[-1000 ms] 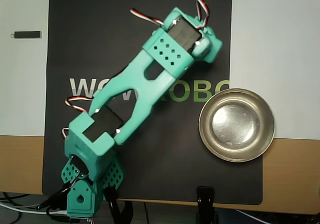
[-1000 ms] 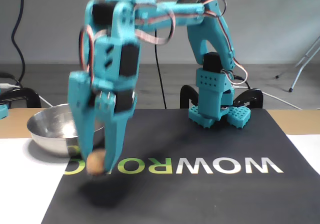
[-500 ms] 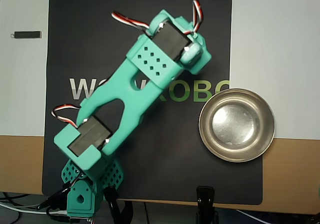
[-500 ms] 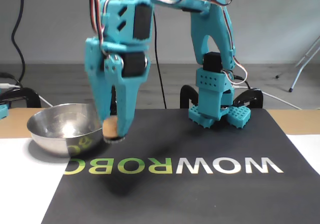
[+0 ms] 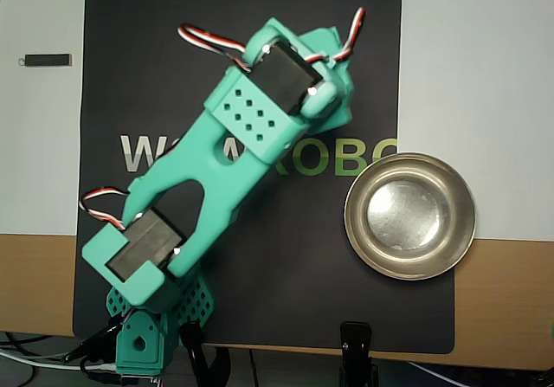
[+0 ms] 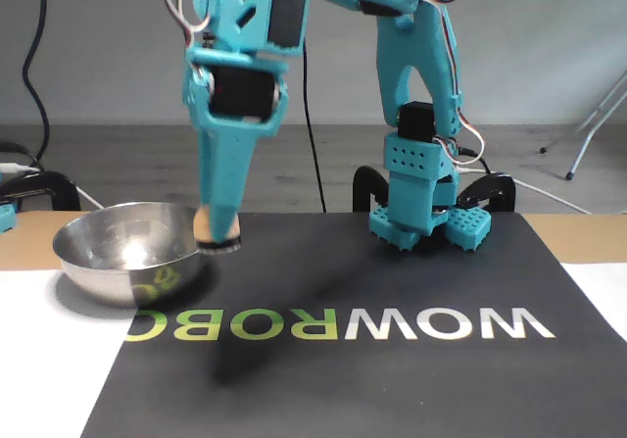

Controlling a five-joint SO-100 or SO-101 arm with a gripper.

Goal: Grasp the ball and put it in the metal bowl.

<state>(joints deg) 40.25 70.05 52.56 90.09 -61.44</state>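
Note:
In the fixed view the small tan ball (image 6: 202,225) hangs off the mat, pinched at the tips of my teal gripper (image 6: 216,239), which points straight down and is shut on it. The ball is at about rim height, just to the right of the metal bowl (image 6: 108,262). That bowl sits at the mat's left edge and has nothing in it. From overhead the bowl (image 5: 409,216) lies at the right. The arm's wrist (image 5: 290,80) covers the fingers and the ball there.
A black mat (image 5: 286,257) with WOWROBO lettering covers the table's middle. The arm's base (image 6: 421,213) is clamped at the mat's back edge. A small dark stick (image 5: 48,59) lies on the white sheet at the overhead view's upper left.
The gripper has risen from mat level to bowl-rim height with the ball held in it. It has hardly moved sideways. The bowl has not moved.

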